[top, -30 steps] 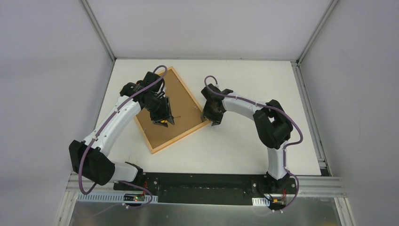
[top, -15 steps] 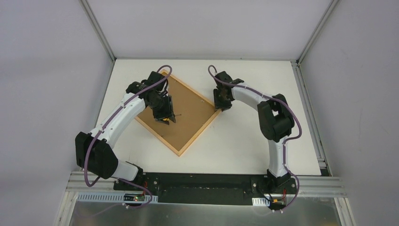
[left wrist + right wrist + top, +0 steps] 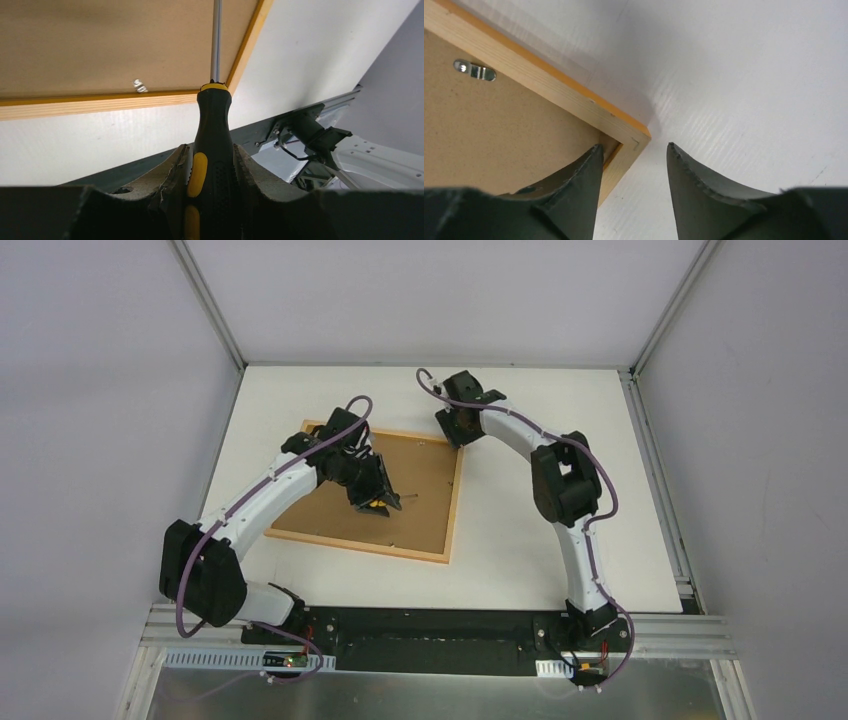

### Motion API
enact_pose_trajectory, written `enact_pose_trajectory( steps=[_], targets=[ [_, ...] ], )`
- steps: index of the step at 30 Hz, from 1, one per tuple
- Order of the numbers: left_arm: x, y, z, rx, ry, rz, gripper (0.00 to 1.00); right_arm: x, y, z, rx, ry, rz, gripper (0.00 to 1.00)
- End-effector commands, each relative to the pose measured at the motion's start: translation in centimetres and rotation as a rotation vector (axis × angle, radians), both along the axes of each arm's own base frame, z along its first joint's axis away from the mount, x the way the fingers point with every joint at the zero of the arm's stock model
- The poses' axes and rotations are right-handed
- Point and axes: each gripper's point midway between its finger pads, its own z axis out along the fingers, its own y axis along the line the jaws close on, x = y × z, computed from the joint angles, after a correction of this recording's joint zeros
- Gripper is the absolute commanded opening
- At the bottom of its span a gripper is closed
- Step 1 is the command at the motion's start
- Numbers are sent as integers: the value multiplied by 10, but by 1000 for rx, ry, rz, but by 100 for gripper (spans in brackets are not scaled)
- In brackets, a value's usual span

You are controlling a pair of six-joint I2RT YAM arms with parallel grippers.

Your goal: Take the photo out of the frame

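Observation:
The frame (image 3: 360,544) lies back up on the white table, its pale wood rim around the brown backing board (image 3: 425,490). The photo is hidden under the board. My left gripper (image 3: 372,502) hovers over the board, shut on a black and yellow screwdriver (image 3: 212,130) whose shaft (image 3: 216,40) points along the board near a metal clip (image 3: 140,86). My right gripper (image 3: 455,435) is open at the frame's far right corner (image 3: 624,135), with one finger (image 3: 579,175) inside the rim on the board and the other outside on the table.
Another metal clip (image 3: 474,70) sits on the backing board by the far rim. The black base rail (image 3: 430,625) runs along the near edge. Metal posts stand at the table's back corners.
The frame has turned counterclockwise from a diamond tilt to nearly square with the table. My right gripper moved to the far side with its corner. My left gripper shifted right, still holding the screwdriver.

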Motion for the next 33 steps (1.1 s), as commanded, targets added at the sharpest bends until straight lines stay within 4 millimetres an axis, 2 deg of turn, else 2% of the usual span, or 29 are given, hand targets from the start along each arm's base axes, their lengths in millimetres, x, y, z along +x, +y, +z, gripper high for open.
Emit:
enact_pose_trajectory(
  steps=[1,2,5,7,9,11,13,20,27,33],
  targets=[
    [13,-29,19,-151,-59,72,0,-21,-13,20,47,109,-181,56],
    [18,-32,18,-160,-62,86,0,-32,-13,28,81,132,-218,59],
    [27,-50,17,-190,-78,86,0,-61,-12,34,191,222,-387,65],
    [35,-64,17,-202,-93,71,0,-79,-4,34,279,315,-461,65],
    [42,-71,19,-197,-109,67,0,-88,0,29,329,361,-498,65],
    [50,-74,22,-196,-126,70,0,-89,0,23,343,365,-544,60],
    [55,-78,22,-195,-132,56,0,-86,-2,20,341,368,-580,51],
    [61,-87,5,-178,-56,52,0,-80,1,13,337,381,-555,34],
    [71,-91,0,-149,-57,12,0,-82,6,8,337,404,-503,37],
    [62,-90,-19,-112,24,-37,0,-81,6,6,306,398,-476,40]
  ],
)
